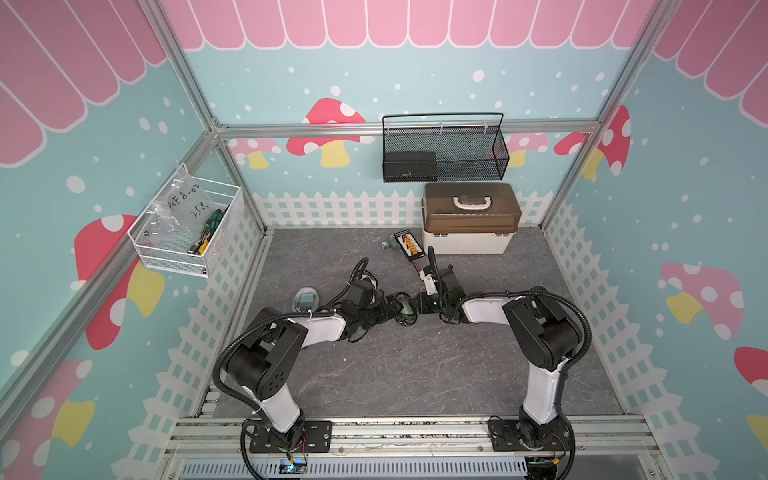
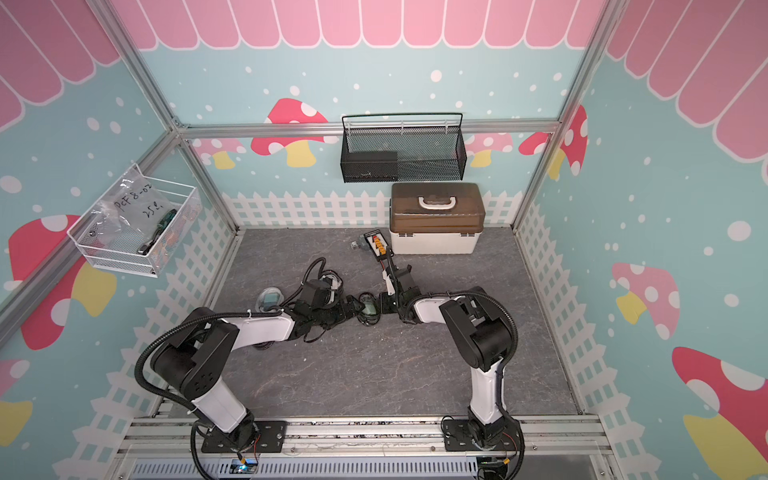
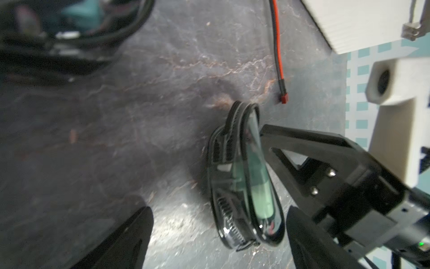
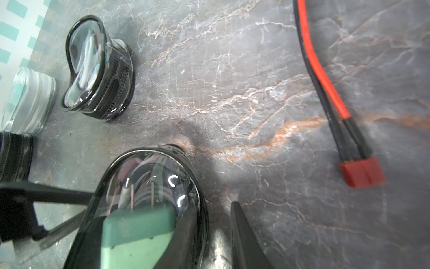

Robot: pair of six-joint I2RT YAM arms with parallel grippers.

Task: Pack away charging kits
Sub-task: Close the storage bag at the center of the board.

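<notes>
a booth papered with pink mushrooms and a white picket fence, floored by a grey marbled table (image 1: 415, 374). at its middle both arms meet over one charging kit (image 1: 405, 308), an oval black-rimmed case with a clear lid. in both top views it is a dark blot between dark wrists, and little more can be read there.

the left wrist view shows the case tipped up on its edge, a teal adapter blurred behind the lid. the left gripper (image 3: 218, 209) has its fingers (image 3: 130, 240) spread wide either side of the case. only their ends show, and i cannot tell whether the nearer one touches the rim.

the right gripper (image 4: 162, 200) straddles the same case with its jaws parted only a little. one finger lies against the clear lid, and a strip of table shows between the other fingertip (image 4: 239, 233) and the rim. the lower part of the case is cut off in that view.

a second kit (image 4: 97, 67), with white cable inside, sits well apart on the table. beside it a clear-walled third kit (image 4: 28, 100) is cut by the frame edge. a red-black wire (image 4: 325, 88) ends in a red plug near the middle case. the white box (image 1: 469, 239) stands at the back with its brown lid on, and the flat board (image 1: 409, 245) lies just beside it.
</notes>
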